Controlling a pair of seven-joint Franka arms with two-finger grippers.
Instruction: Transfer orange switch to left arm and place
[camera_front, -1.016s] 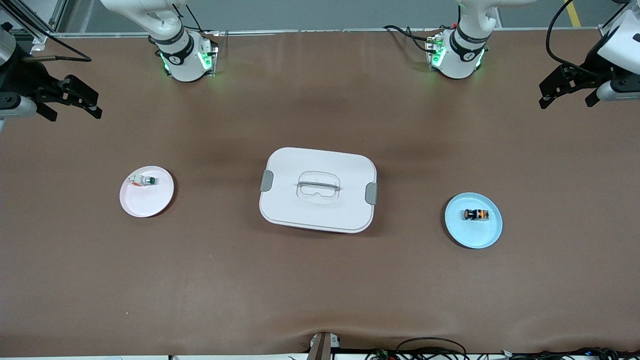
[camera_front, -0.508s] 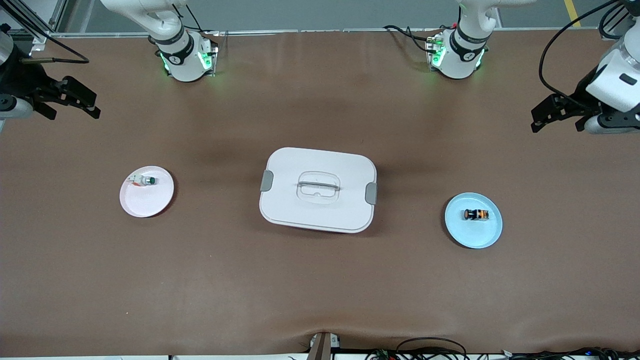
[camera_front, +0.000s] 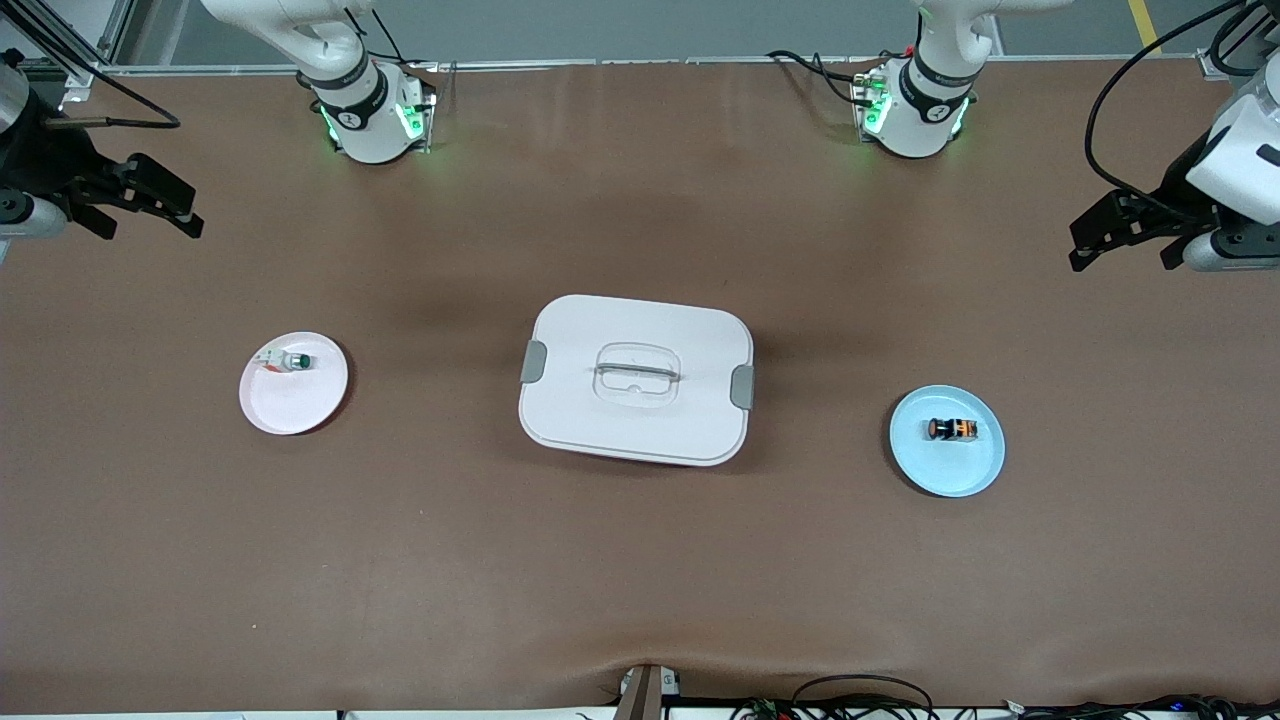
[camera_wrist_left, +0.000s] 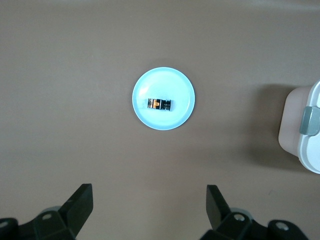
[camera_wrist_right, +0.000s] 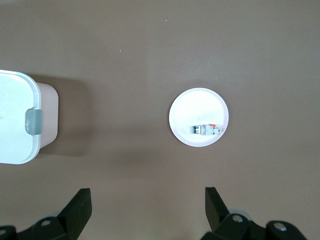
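The orange switch (camera_front: 951, 429), a stubby black cylinder with an orange band, is found lying on its side on the round pale-blue plate (camera_front: 975, 472), toward the left arm's end of the brown desk (camera_front: 640, 560). Its long axis is judged to run along the desk's length, from one arm's end to the other.

The left gripper (camera_front: 1128, 232) is held high over bare desk at about 1 o'clock from the plate; its fingers (camera_wrist_left: 80, 202) are spread fully and nothing is gripped. In the left wrist view the switch (camera_wrist_left: 159, 104) is seen at 12 o'clock from the fingers, centred between them.

The right gripper (camera_front: 138, 205) is parked over the desk's other end, fingers (camera_wrist_right: 80, 205) wide apart and empty; this arm waits. The round white plate (camera_front: 300, 405) with a small white green-tipped part (camera_front: 294, 362) is below it.

The large white lidded box (camera_front: 636, 378) with grey clips is set mid-desk, between the plates.

Judgement: the left arm is clearly nearer, so the pickup falls to it. A descent onto the switch is called for, with the fingers closed across the short axis.
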